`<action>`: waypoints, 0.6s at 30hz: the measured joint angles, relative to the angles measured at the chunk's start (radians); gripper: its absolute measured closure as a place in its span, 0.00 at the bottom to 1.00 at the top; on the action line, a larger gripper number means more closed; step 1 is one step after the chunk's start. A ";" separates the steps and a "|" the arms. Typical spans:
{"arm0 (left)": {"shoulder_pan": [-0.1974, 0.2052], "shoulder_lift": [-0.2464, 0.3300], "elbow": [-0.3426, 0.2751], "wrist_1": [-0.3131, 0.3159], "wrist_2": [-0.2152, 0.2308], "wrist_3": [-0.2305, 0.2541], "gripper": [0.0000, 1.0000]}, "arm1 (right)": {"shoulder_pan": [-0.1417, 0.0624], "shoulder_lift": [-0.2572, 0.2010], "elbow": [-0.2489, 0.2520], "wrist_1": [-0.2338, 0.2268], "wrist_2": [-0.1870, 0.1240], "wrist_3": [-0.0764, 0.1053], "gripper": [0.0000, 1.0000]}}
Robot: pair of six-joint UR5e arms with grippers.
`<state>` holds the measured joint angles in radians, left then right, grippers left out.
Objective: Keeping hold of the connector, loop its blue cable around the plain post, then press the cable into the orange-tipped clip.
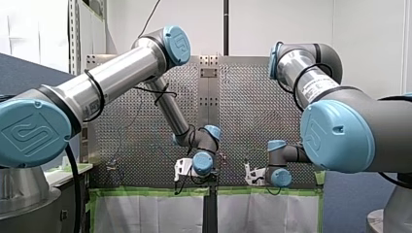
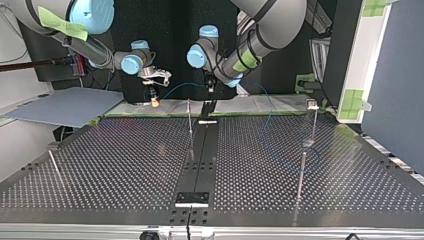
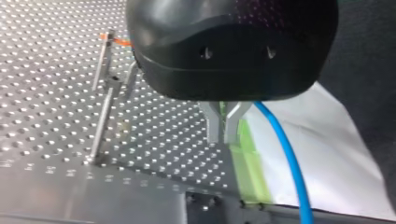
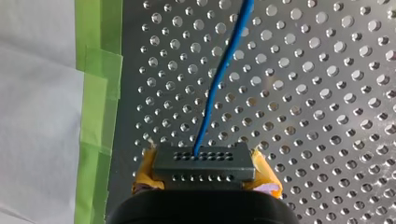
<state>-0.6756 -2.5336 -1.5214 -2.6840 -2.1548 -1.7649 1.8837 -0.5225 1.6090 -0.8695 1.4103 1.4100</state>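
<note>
My right gripper (image 4: 205, 181) is shut on a dark grey connector (image 4: 205, 161), with a yellow pad (image 4: 145, 173) at each side. The blue cable (image 4: 219, 79) leaves the connector and runs ahead over the perforated plate. In the top view my right gripper (image 2: 155, 101) hangs over the table's far edge, and the cable (image 2: 180, 88) arcs across to my left gripper (image 2: 209, 102). My left gripper (image 3: 224, 139) has its metal fingers shut, low over the plate near the green tape. The cable (image 3: 285, 149) passes close beside them. To its left stands the orange-tipped clip (image 3: 111, 39).
A thin post (image 2: 190, 117) rises beside the black centre strip (image 2: 200, 155). Two more posts (image 2: 312, 115) (image 2: 301, 172) stand at the top view's right and one (image 2: 55, 166) at its left. Slack cable (image 2: 272, 145) lies looped on the plate there. Green tape (image 3: 250, 163) and white paper edge the table.
</note>
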 joint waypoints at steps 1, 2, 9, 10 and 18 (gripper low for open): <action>0.000 0.000 0.000 0.009 0.000 0.000 1.00 | -0.001 0.000 -0.002 0.001 0.000 0.000 1.00; 0.001 0.000 0.001 0.019 -0.001 0.000 1.00 | -0.001 0.000 -0.003 0.001 0.000 0.000 1.00; 0.007 -0.001 0.012 0.092 -0.001 0.000 1.00 | -0.010 0.000 -0.008 0.010 -0.001 -0.001 1.00; 0.008 -0.001 0.015 0.101 -0.001 0.001 1.00 | -0.011 0.000 -0.009 0.011 -0.001 -0.001 1.00; 0.018 -0.001 0.040 0.179 0.006 0.007 1.00 | -0.020 0.000 -0.023 0.026 -0.002 0.000 1.00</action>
<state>-0.6579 -2.5346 -1.4816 -2.5054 -2.1485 -1.7577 1.8637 -0.5226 1.5858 -0.8431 1.4084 1.4100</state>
